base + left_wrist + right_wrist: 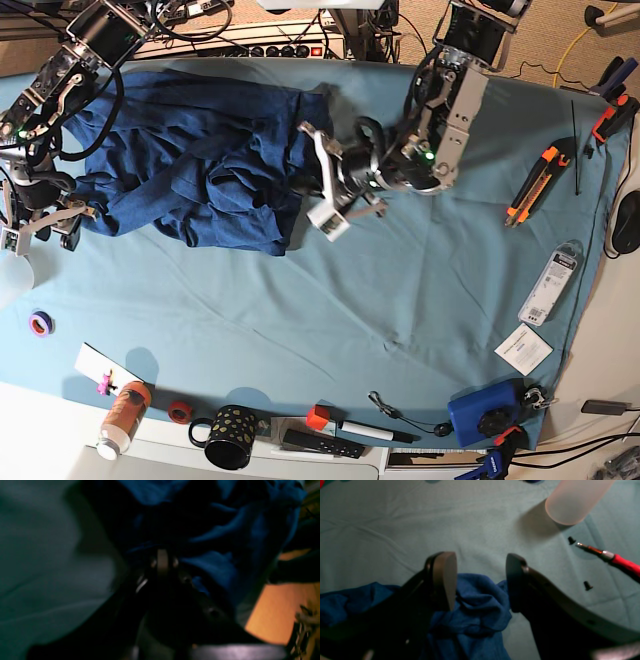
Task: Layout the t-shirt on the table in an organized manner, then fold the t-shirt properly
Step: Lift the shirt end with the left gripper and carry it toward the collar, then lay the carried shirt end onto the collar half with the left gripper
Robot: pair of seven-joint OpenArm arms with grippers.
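Right wrist view: the t-shirt [475, 610] bunches between the right arm's wide-apart fingers [444, 580]; left fingers [162, 562] are shut.

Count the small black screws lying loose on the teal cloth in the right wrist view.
2. One black screw lies just off the red screwdriver's tip, below the frosted cup. The other screw lies nearer the camera, beside the right hand's outer finger. More may be hidden.

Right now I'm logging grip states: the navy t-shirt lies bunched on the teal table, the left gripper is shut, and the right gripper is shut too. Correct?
One thing is wrong: the right gripper is open, its jaws standing apart over a fold of the dark navy-blue fabric t-shirt, as the right wrist view shows. The rest holds: the shirt lies bunched on the teal cloth-covered table, and the left gripper is shut.
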